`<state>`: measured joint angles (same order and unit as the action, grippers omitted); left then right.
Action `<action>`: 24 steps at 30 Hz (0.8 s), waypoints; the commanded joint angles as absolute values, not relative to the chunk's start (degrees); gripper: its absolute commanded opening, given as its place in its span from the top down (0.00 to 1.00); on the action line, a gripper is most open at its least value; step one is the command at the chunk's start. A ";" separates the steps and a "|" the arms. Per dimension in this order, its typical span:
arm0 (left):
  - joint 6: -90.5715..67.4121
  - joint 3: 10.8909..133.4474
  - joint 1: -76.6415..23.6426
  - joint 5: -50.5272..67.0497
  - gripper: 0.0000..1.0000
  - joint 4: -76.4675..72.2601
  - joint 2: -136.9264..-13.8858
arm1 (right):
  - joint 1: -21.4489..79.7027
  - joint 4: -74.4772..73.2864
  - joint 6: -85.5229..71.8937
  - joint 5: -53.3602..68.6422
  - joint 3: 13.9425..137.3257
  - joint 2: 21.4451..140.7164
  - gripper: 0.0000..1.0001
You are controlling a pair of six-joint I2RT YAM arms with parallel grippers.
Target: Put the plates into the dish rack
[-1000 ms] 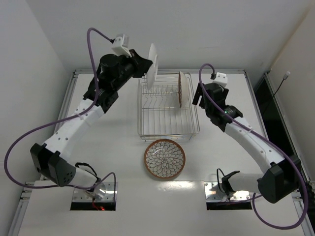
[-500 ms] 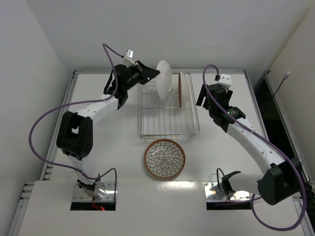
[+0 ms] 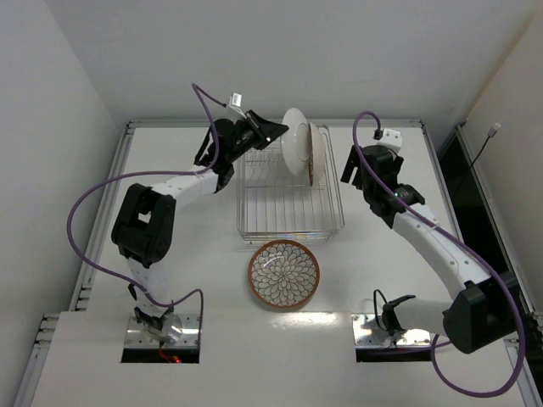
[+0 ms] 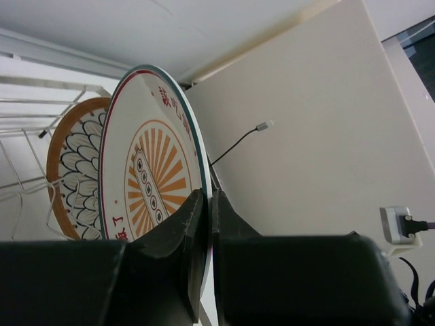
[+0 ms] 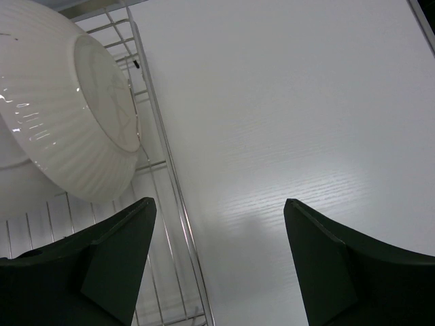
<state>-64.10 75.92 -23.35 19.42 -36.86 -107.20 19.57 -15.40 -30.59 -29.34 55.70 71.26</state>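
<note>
The left hand (image 4: pixel 209 200) is clenched on a small plate (image 3: pixel 296 151), held on edge over the dish rack's (image 3: pixel 254 227) far right, beside, perhaps touching, a racked plate (image 3: pixel 313 157). It likely needs lowering into a free slot next. The right hand (image 5: pixel 217 204) is released and empty. The large plate (image 3: pixel 284 275) lies on the desk (image 3: pixel 382 280).

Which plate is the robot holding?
Find the wire rack in the middle. At its far end the left gripper pinches the plate by its rim. Only this one is gripped: the standing plate sits in the rack, and the flower plate lies flat.
</note>
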 commanded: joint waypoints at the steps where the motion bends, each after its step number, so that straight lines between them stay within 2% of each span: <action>1: -65.57 79.36 -24.96 16.18 1.00 -43.86 -107.48 | 18.98 -12.57 -30.41 -28.83 55.02 70.84 0.26; 24: -54.15 84.55 -34.18 -1.13 1.00 -26.72 -105.91 | 17.93 -12.04 -29.89 -27.77 55.02 70.84 0.26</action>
